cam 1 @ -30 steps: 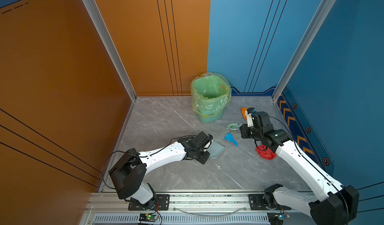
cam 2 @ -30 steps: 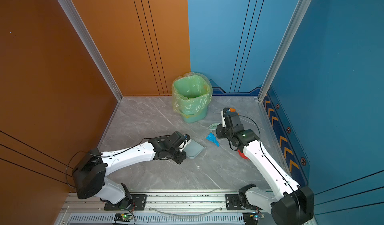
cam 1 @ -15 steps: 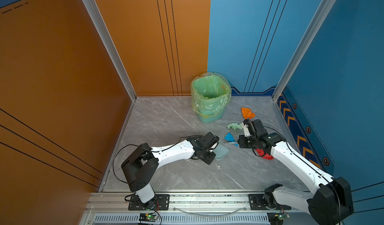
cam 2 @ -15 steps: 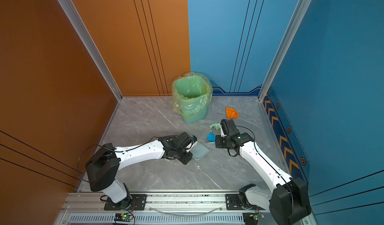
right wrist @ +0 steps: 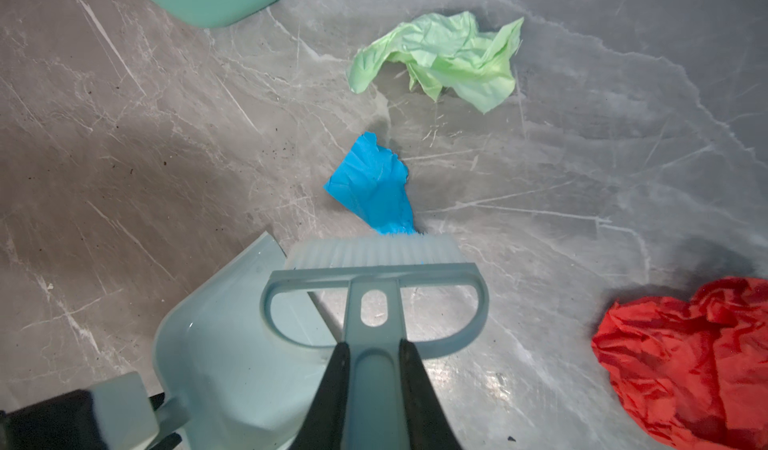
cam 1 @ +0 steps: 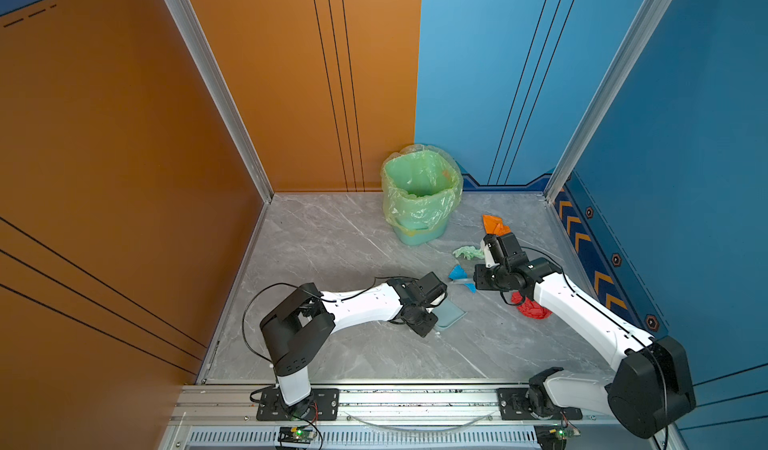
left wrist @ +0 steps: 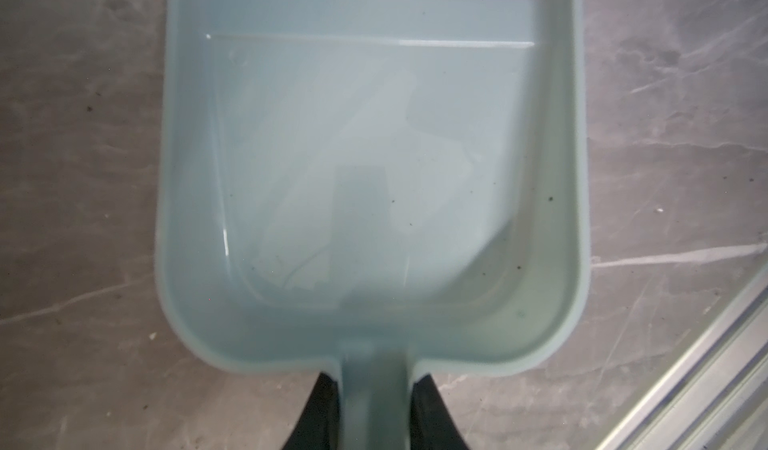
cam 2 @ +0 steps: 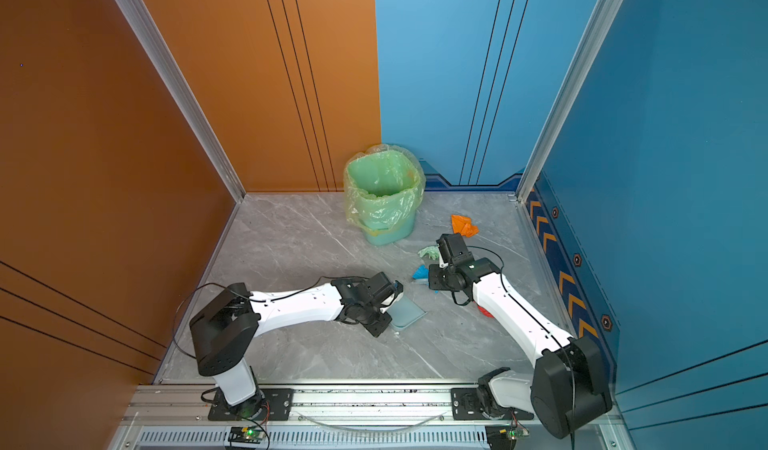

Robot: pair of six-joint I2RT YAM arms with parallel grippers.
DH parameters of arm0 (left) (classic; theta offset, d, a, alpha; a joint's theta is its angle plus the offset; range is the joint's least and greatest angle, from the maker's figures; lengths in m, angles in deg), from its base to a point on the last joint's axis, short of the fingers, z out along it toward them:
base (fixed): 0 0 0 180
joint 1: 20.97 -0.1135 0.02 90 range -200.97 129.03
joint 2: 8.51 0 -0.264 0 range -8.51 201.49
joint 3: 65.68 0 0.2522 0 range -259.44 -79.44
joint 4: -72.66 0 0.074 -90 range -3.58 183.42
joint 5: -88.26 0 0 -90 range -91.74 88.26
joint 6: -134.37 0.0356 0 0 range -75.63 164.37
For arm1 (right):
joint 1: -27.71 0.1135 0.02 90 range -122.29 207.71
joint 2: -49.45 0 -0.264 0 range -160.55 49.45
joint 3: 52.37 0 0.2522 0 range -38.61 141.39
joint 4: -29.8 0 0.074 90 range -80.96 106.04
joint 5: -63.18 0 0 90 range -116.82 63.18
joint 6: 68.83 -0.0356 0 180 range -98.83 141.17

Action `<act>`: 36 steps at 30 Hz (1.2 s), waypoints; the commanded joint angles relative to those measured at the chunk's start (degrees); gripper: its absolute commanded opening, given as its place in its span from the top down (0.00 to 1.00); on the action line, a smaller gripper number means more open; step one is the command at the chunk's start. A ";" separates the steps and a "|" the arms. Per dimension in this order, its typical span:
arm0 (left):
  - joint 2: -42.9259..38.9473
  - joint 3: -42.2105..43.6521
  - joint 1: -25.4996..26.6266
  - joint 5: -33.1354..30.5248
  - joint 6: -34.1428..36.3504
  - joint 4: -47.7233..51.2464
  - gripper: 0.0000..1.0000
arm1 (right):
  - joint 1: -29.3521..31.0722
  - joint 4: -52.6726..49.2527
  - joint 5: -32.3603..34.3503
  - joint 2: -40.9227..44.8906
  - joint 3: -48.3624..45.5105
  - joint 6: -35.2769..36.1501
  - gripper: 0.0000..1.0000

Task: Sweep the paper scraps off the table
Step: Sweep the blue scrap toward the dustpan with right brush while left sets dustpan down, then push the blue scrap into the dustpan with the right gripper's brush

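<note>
Beyond brush in right jaws, blue scrap

Dustpan left of paper scraps, bin behind

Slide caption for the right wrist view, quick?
Right gripper holds the brush, bristles at the bright blue scrap, dustpan alongside; green scrap and red scrap beyond.

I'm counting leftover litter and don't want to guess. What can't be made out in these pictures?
- Red scrap: top right view, mostly under the right arm; right wrist view, cut off by the frame edge.
- Bin contents: both top views, veiled by the crinkled liner.
- Bright blue scrap, near end: right wrist view, behind the brush bristles.
- Dustpan lip: left wrist view, partly cut off.
</note>
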 commanded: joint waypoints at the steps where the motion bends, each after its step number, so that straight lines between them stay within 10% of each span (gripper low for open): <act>1: 1.48 -1.88 0.46 -1.81 0.80 1.57 1.00 | -0.12 0.77 1.04 -0.08 1.89 0.16 1.00; 36: 6.70 -5.84 0.58 -4.43 0.44 2.27 1.00 | 2.54 3.41 10.25 -2.67 -3.03 -1.30 1.00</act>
